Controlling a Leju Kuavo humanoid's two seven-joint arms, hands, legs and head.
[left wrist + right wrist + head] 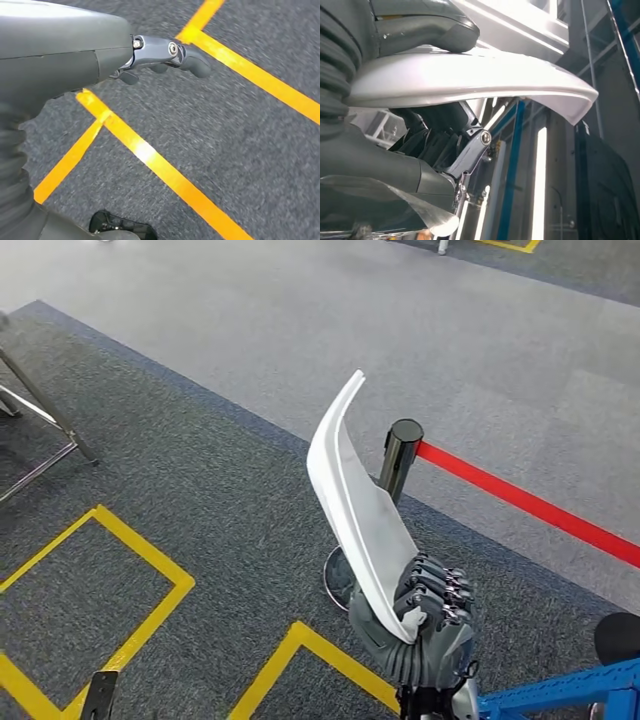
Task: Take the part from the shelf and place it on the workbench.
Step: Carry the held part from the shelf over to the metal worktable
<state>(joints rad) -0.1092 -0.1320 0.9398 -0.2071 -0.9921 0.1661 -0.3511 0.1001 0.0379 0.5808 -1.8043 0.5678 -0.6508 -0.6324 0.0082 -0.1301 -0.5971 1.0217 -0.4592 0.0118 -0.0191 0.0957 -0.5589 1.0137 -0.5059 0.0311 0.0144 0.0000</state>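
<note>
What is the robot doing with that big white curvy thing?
The robot's right hand is holding a long, curved white part by its lower end, so the part sticks up in the air over the grey carpet with yellow floor lines. Its left hand holds nothing and hangs over the floor. The part still has to get to the workbench.

Head view high—floor-facing; wrists close

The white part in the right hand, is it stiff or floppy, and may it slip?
The white part is probably stiff: it stands up from the right hand in a curve without sagging. It seems light, since one hand holds it by its lower end. Its smooth, glossy surface may slip, and the long free end could lever it loose.
</note>
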